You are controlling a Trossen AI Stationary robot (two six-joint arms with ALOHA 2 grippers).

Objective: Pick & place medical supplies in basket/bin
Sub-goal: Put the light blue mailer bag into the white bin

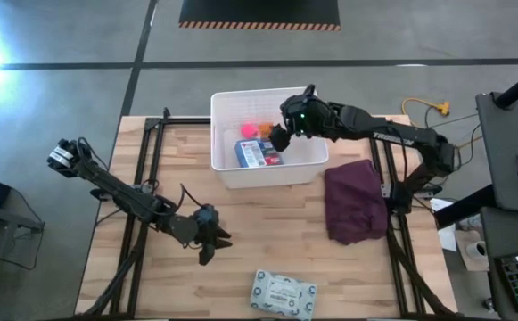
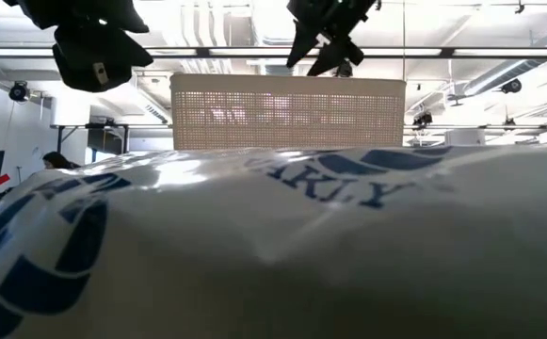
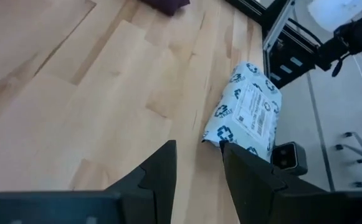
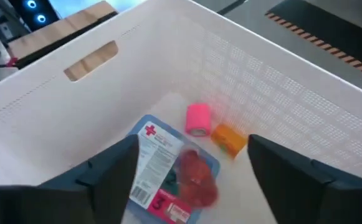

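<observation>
The white lattice-sided bin (image 1: 315, 160) stands at the table's far middle. Inside lie a blue-white pouch with a red cross (image 4: 159, 155), a pink roll (image 4: 198, 118) and an orange piece (image 4: 229, 138). A blurred red item (image 4: 193, 177) shows over the pouch. My right gripper (image 4: 193, 140) hovers open above the bin (image 4: 168, 50), touching none of them. The pale wipes pack (image 1: 283, 294) lies flat near the front edge. My left gripper (image 3: 198, 149) is open above bare table, left of the pack (image 3: 246, 112), with nothing between its fingers.
A maroon cloth (image 1: 357, 201) lies crumpled right of the bin. Dark frame rails (image 1: 143, 178) run along the table's left and right sides. In the low view the wipes pack (image 2: 273, 245) fills the foreground in front of the bin (image 2: 287, 111). Bare wood lies between bin and pack.
</observation>
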